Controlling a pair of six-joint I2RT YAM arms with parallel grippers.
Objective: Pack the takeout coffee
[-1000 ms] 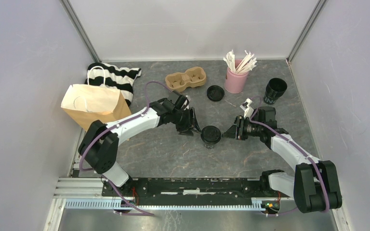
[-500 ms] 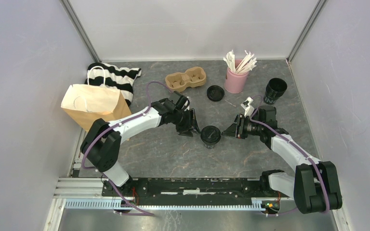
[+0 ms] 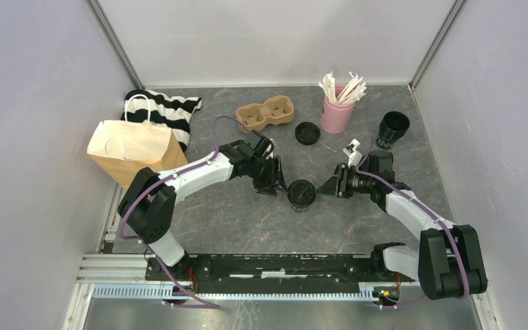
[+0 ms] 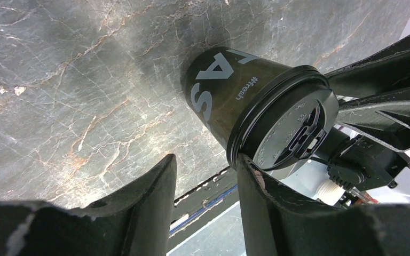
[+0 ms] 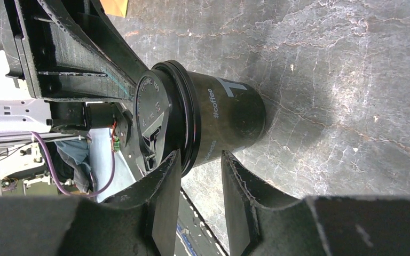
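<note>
A lidded black takeout cup (image 3: 301, 194) is shown standing upright near the middle of the grey marbled tabletop (image 3: 247, 220). The left gripper (image 3: 277, 184) is set low at the cup's 9 o'clock and the right gripper (image 3: 328, 187) at its 3 o'clock, each just beside the rim. In both wrist views the fingers (image 5: 160, 202) are held narrow, with a slim gap and nothing gripped. One left finger (image 4: 267, 213) appears to touch the lid's edge. A second black cup (image 3: 392, 129), unlidded, is placed towards 2 o'clock. A loose lid (image 3: 307, 132) lies at 12 o'clock, beside a pink cup of white sticks (image 3: 335, 113).
</note>
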